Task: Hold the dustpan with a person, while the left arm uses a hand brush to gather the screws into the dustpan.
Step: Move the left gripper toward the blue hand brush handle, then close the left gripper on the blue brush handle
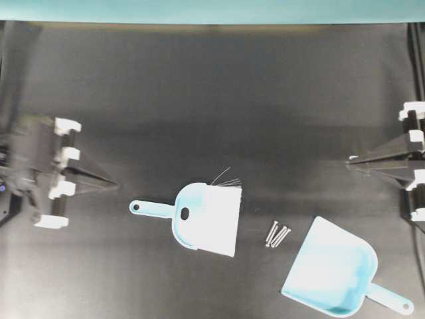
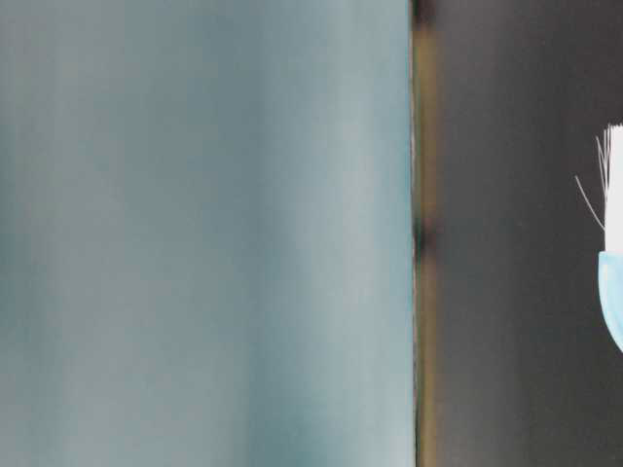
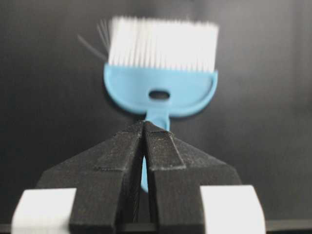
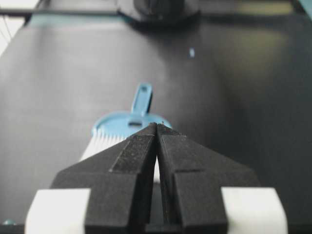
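Waiting at start: left gripper (image 1: 113, 184) and right gripper (image 1: 352, 160) both pinched together, empty; next, left must part jaws over hand brush (image 1: 199, 216) handle.

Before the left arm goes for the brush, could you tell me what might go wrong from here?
1. The hand brush lies flat, and the left pincer is shut; unless it opens, it may push the slim handle away.
2. The screws lie loose between brush and dustpan; a hard sweep could scatter them.
3. Nothing holds the dustpan, and the right pincer, also shut, is well away, so the pan might slide when swept against.
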Controlling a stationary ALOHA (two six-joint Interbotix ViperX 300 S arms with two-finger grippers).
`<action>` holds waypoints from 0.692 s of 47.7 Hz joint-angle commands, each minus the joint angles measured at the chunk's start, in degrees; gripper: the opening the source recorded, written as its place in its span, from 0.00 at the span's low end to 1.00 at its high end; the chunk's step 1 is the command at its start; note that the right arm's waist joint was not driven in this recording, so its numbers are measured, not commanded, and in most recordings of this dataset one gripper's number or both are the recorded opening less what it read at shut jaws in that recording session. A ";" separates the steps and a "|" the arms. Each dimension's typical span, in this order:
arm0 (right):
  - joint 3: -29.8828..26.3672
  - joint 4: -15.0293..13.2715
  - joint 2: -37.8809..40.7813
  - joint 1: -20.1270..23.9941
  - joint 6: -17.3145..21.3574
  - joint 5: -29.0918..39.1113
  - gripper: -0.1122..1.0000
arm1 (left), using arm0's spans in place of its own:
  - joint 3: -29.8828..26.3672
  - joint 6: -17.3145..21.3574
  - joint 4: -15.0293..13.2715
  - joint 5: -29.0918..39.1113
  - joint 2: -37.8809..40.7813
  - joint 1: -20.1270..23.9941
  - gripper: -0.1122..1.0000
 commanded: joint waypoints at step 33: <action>5.63 -0.26 -17.49 0.00 -0.79 17.14 0.10 | -15.38 3.16 0.26 9.84 27.69 -0.44 0.85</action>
